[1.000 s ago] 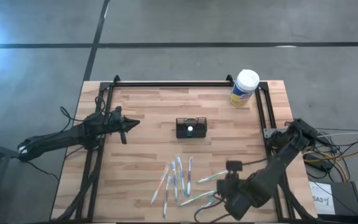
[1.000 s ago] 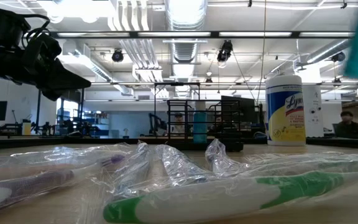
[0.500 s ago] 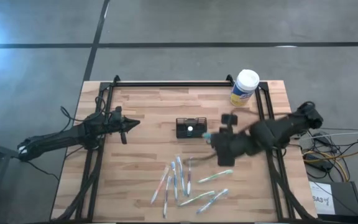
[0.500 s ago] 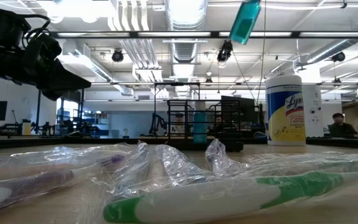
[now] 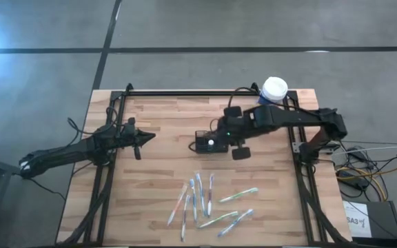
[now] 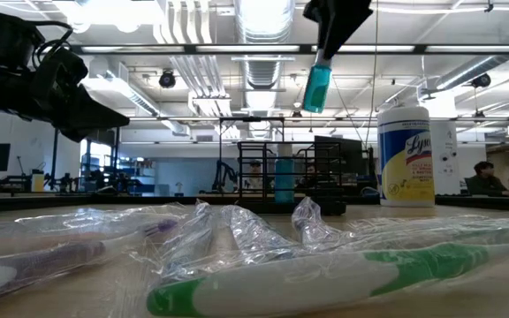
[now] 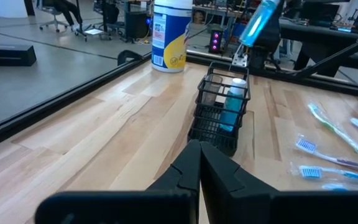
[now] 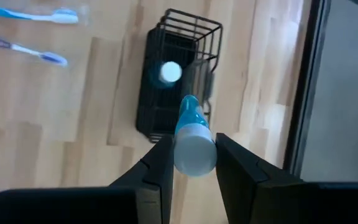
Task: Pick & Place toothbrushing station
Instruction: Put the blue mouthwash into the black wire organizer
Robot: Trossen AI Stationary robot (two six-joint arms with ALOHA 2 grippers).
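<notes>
- Toothbrushing station [image 5: 212,141]: a small black wire holder standing upright near the middle of the wooden surface [image 5: 157,186]; it appears also in the low view [image 6: 277,181], the left wrist view [image 7: 221,112] and the right wrist view [image 8: 173,102].
- Contents of the station: one blue tube [image 7: 234,107] with a white cap [image 8: 170,72] stands upright in one compartment.
- Right claw [image 5: 227,133]: positioned over the station, clenched on a second blue tube [image 8: 191,134]; the tube sits between the two fingers [image 8: 157,171], cap end toward the wrist camera and far end pointing down at the station.
- Held tube, low view [image 6: 316,84]: hangs in the air above the station, slightly tilted, clear of the wire rim.
- Left claw [image 5: 142,138]: waits near the left side of the surface, well apart from the station, pointing toward it; its fingers [image 7: 197,168] are closed together with nothing between them.
- Wipes canister [image 5: 272,96]: white-capped, yellow-labelled, upright at the far right corner of the surface.
- Toothbrushes [image 5: 197,200]: several lie loose in a cluster on the near part of the surface, some in clear wrappers; a green-handled one [image 6: 325,283] lies closest to the low camera.
- Background: a seated person [image 6: 482,177] shows in the room beyond the surface.
</notes>
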